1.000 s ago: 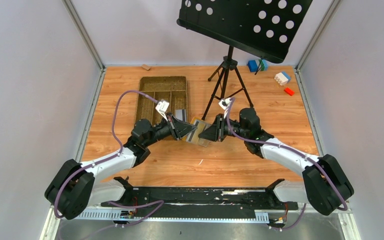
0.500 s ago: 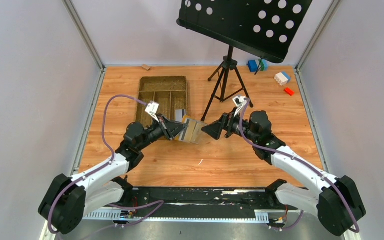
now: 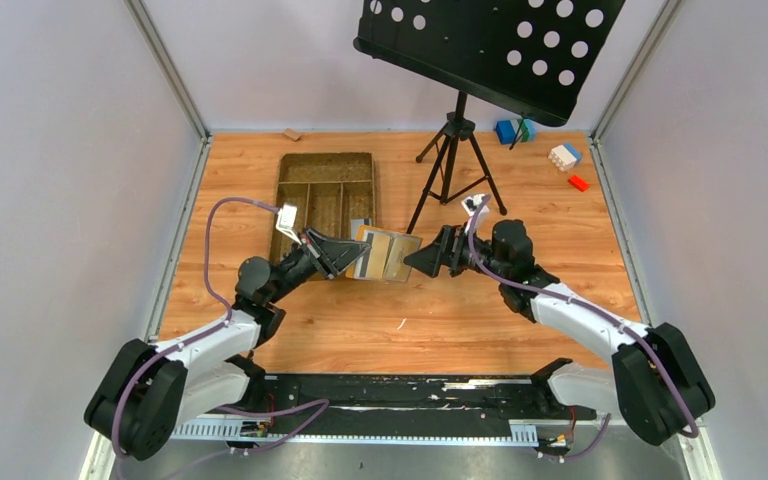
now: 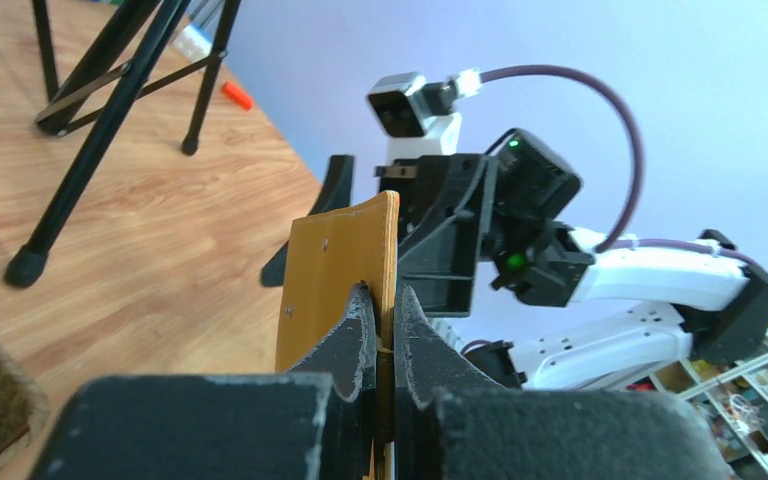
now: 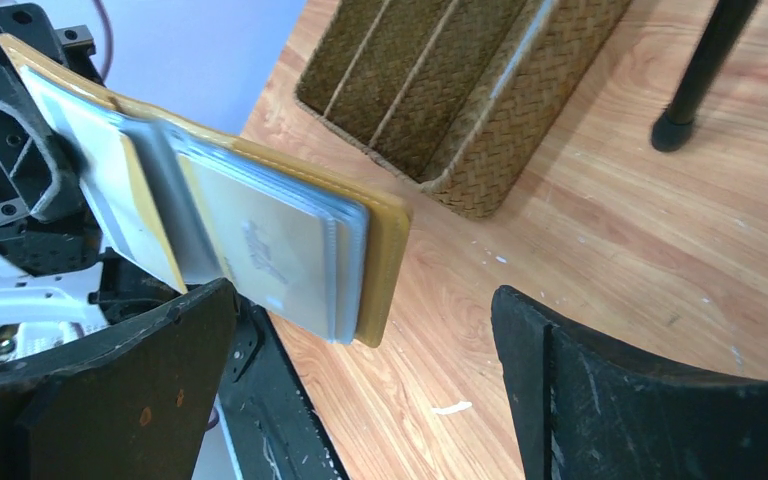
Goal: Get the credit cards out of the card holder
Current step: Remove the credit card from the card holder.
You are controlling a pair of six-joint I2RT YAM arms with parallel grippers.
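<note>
The mustard-yellow card holder [image 3: 388,256] hangs above the table, open, between the two arms. My left gripper [image 3: 358,258] is shut on its left part; in the left wrist view the fingers [image 4: 360,335] pinch the yellow cover [image 4: 332,265]. The right wrist view shows its grey-blue pockets [image 5: 345,260] facing me, with pale and tan-gold credit cards [image 5: 145,215] tucked inside. My right gripper [image 3: 417,262] stands open just right of the holder, touching nothing, with the holder's free edge [image 5: 385,255] above its spread fingers [image 5: 570,380].
A brown woven compartment tray [image 3: 325,190] sits behind the left gripper, its corner [image 5: 465,180] close to the holder. A music stand's tripod [image 3: 450,150] stands behind the right gripper. Toy bricks [image 3: 565,157] lie at the far right, a small wooden block [image 3: 291,134] at the far edge.
The right gripper let go of the holder, opened wide and drew back to the right. The left gripper carried the holder up and away, turning its inside towards the camera.
</note>
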